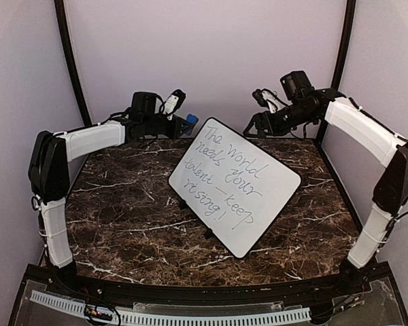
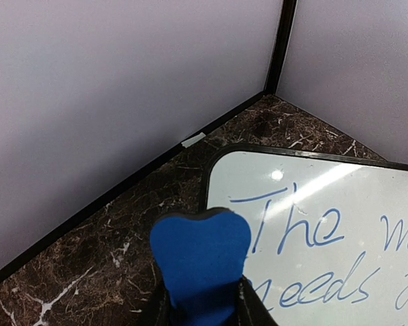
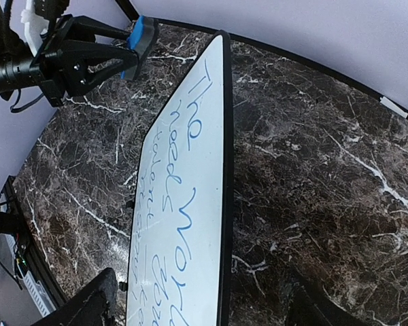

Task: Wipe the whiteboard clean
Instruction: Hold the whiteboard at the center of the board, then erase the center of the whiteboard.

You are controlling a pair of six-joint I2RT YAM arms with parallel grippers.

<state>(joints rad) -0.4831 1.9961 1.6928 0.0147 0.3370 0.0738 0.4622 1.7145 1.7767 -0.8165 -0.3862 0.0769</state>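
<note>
One whiteboard (image 1: 234, 187), black-edged with rounded corners, bears four lines of blue handwriting (image 1: 226, 178). One blue eraser (image 2: 200, 261) is pinched in the left end effector (image 1: 185, 123); the right end effector (image 1: 257, 112) gapes, empty.

glossy smooth whiteboard (image 1: 235, 187), polished veined marble-look table (image 1: 122, 219), matt blue foam-like eraser (image 2: 200, 261).

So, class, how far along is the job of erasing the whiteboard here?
Done: the left gripper is shut on the blue eraser. In hand: the eraser hangs by the far corner of the whiteboard, beside "The". Left: all the wiping; every handwritten line is intact. The right gripper is open, holding nothing.
</note>
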